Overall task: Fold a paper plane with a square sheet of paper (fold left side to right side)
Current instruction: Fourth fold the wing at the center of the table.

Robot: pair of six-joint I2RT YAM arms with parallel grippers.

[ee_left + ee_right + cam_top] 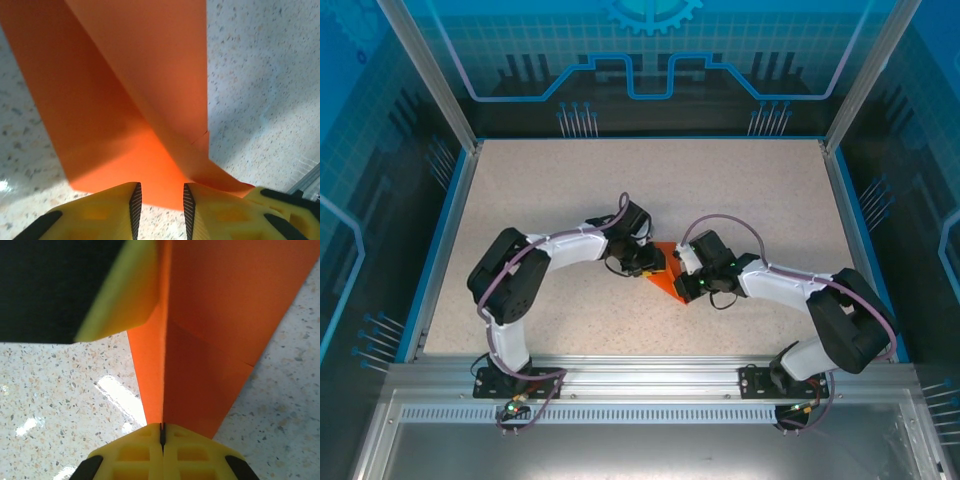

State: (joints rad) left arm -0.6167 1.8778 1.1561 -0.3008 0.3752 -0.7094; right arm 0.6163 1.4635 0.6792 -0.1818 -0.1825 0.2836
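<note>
Orange paper sheet (667, 284) lies part-folded mid-table (570, 190), wedged btwn both grippers; L gripper (647, 266) meets it from 10 o'clock, R gripper (689, 285) from 3 o'clock; both equally near. R wrist view: R fingers (140, 450) clamped on a raised fold edge, crease running 6 to 12 o'clock off the tips. L wrist view: L fingers (135, 205) apart w/ narrow gap, sheet spreading toward 12, nothing visibly pinched. Judgement: L arm looks placed to carry its flap over toward 3 o'clock.

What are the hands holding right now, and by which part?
The right hand is shut on the orange paper, pinching a raised edge of it. The left hand has its fingers apart over the paper's near edge, gripping nothing.
</note>
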